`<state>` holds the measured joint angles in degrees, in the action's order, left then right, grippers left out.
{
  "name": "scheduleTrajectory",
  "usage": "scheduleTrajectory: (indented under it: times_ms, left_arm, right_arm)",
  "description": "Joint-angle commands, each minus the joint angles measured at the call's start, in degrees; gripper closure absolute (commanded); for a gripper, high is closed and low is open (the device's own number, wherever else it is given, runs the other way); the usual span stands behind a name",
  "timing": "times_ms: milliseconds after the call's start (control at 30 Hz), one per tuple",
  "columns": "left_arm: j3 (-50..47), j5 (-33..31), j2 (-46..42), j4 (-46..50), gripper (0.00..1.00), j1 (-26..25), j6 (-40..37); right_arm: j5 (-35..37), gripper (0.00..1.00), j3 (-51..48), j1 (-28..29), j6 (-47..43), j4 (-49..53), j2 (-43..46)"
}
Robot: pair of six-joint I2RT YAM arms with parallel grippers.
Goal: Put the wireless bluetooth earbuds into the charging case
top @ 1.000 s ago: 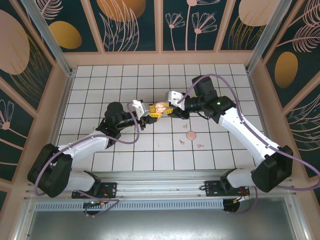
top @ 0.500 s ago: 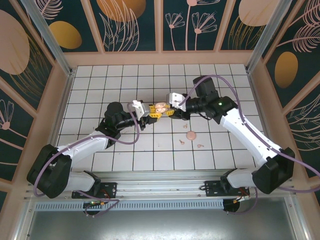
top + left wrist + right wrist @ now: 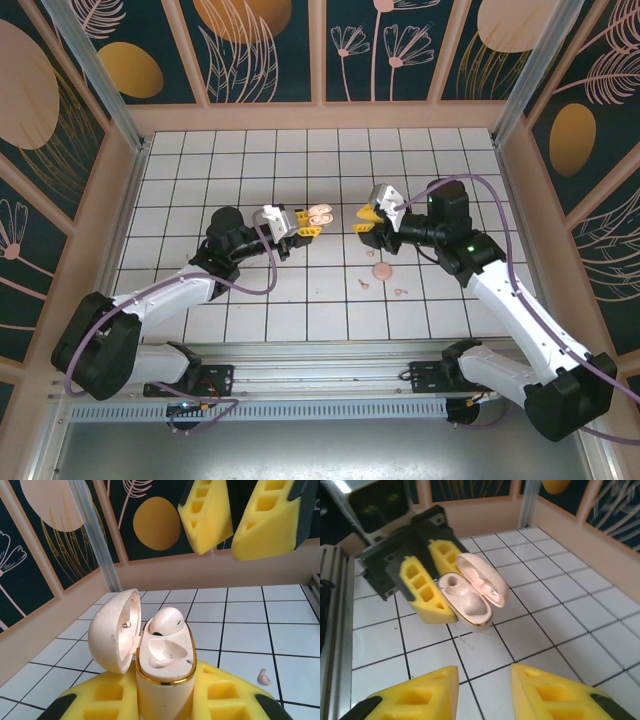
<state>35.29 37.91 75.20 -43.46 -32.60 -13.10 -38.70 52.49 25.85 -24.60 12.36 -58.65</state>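
One charging case [image 3: 161, 692] is clamped upright between the two yellow foam fingers of the left gripper [image 3: 305, 224], held above the tiles near the table's middle, its lid [image 3: 112, 630] hinged open. One earbud [image 3: 166, 620] sits in the far socket; the near socket [image 3: 162, 652] is empty. The right gripper [image 3: 485, 677] hangs near the case, apart from it, fingers parted a little with nothing between them. On the tiles lie one round pink piece [image 3: 382, 270] and at least two tiny pale bits [image 3: 364, 283], too small to identify
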Motion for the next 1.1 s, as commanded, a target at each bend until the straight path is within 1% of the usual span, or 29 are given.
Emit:
scheduleTrajectory:
  times_ms: [0,133,267,433,533,800,1067]
  left_arm:
    - [-2.33,-1.52,-0.58,-3.85,0.89,-0.18,0.78]
    - [-4.14,-2.95,-0.05,-6.15,0.89,-0.25,2.82]
    - [-5.71,-3.71,1.05,-8.84,0.89,-0.16,4.55]
    - [-6.59,-4.86,2.26,-11.29,0.89,-0.16,6.66]
    - [-7.12,-5.43,2.75,-12.31,0.89,-0.19,7.58]
    - [-8.91,-7.18,4.02,-14.17,0.89,-0.14,9.16]
    - [-10.49,-8.66,6.28,-18.67,0.89,-0.23,13.18]
  right_arm:
    - [5.76,0.67,-1.66,-0.39,13.89,-3.34,0.48]
    - [13.17,0.67,-1.32,-0.52,24.19,-0.55,-1.23]
    - [18.75,0.68,1.27,-1.04,31.18,4.32,-4.86]
    - [21.43,0.68,5.25,-1.65,37.19,10.13,-11.04]
    - [22.40,0.68,9.01,-2.36,38.93,14.09,-15.75]
    - [28.89,0.64,20.79,-3.88,42.09,26.79,-30.17]
    - [34.58,0.61,28.01,-4.00,42.79,34.29,-40.51]
